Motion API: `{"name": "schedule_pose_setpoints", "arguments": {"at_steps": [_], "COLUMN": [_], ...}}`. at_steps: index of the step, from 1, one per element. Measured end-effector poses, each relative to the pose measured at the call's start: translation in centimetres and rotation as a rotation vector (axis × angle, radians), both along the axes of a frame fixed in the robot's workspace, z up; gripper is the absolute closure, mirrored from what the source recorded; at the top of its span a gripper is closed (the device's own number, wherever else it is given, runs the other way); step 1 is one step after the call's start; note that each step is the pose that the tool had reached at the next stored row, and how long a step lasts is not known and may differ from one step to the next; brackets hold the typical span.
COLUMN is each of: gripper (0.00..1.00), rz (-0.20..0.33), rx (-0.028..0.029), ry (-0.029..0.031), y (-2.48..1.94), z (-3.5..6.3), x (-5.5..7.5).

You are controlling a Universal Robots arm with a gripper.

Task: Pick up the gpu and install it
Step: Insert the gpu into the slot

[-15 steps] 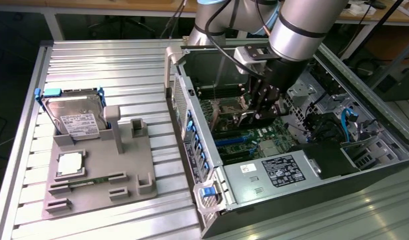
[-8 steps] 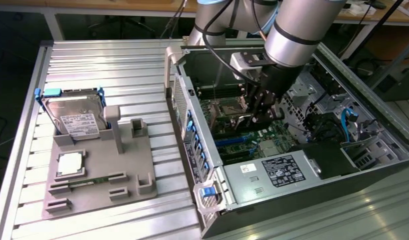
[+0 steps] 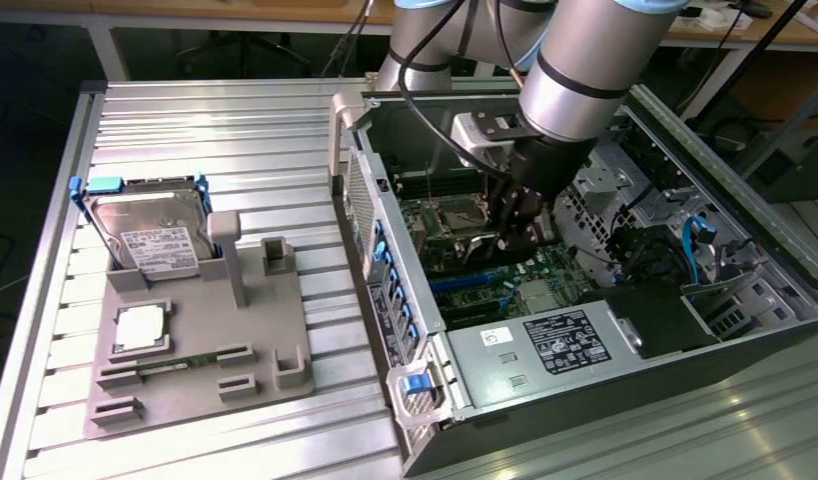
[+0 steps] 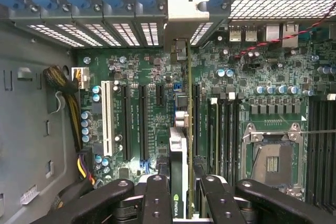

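My gripper (image 4: 184, 199) is shut on the gpu (image 4: 179, 145), which I see edge-on between the black fingers (image 4: 156, 195) in the wrist view. The card runs straight across the green motherboard (image 4: 252, 77), alongside the long black expansion slots (image 4: 142, 124). Its silver bracket (image 4: 181, 17) reaches the row of rear slot openings of the case. I cannot tell whether the card's edge sits in a slot. In the exterior view the gripper (image 3: 523, 228) is down inside the open computer case (image 3: 583, 350), just above the motherboard (image 3: 479, 272).
On the exterior view's left a grey holder tray (image 3: 269, 385) carries a silver hard drive with blue rails (image 3: 149, 240), a CPU (image 3: 140, 328) and a narrow RAM stick (image 3: 182, 362). Inside the case are the CPU socket (image 4: 273, 163), cables (image 4: 65, 85) and the power supply (image 3: 556, 340).
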State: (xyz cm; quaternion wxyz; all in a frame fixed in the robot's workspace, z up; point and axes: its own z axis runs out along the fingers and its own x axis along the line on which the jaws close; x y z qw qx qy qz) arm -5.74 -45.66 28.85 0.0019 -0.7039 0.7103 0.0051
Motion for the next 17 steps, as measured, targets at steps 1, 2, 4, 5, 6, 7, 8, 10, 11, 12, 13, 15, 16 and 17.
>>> {"name": "schedule_pose_setpoints", "arguments": {"at_steps": [1,2,4,5,6,7,8,10,11,12,13,15,16,17], "gripper": [0.73,0.73,0.73,0.73,0.73,0.73,0.73,0.73,0.73,0.73,0.73,0.73,0.73,0.73], "rz": [0.0,0.001,0.001,0.001,0.001,0.001,0.002,0.002,0.002,0.002,0.002,0.002,0.002,0.002], "rx": [0.0,0.0,0.0001,-0.0001,-0.0002,0.0,0.0001,0.0,0.0,-0.0002,0.0,0.0,-0.0001,0.0], "ry": [0.0,-0.0001,-0.0003,-0.0003,-0.0003,-0.0004,-0.0005,-0.0007,-0.0008,-0.0007,-0.0008,-0.0008,-0.0008,-0.0008], "y": [0.0,0.0,0.0,0.0,0.0,0.0,0.0,0.0,0.01,0.03,0.04,0.07,0.08,0.09], "z": [-0.09,-0.18,-0.32,-0.35,-0.38,-0.42,-0.47,-0.6,-0.66,-0.7,-0.73,-0.77,-0.79,-0.81], "x": [0.0,-0.1,-0.2,-0.2,-0.3,-0.3,-0.4,-0.6,-0.8,-0.8,-0.9,-1.0,-1.0,-1.0]}}
